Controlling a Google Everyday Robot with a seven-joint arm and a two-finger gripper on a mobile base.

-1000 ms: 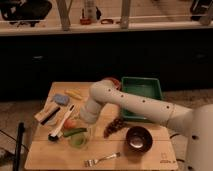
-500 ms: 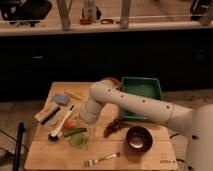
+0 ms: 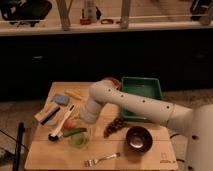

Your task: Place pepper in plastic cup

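The green pepper [image 3: 75, 132] lies across the wooden table just left of the arm's end. The small pale-green plastic cup [image 3: 78, 141] stands right below it, and the pepper seems to rest at the cup's far rim. My gripper [image 3: 85, 121] is at the end of the white arm, low over the table, just above and to the right of the pepper. The arm's wrist hides most of it. I cannot tell whether it touches the pepper.
A dark brown bowl [image 3: 137, 138] stands at front right and a bunch of grapes [image 3: 114, 126] lies beside it. A green tray [image 3: 142, 92] is at the back right. A fork [image 3: 102, 159], a dish brush [image 3: 62, 126], a blue sponge [image 3: 61, 99] and an orange fruit [image 3: 70, 122] lie around.
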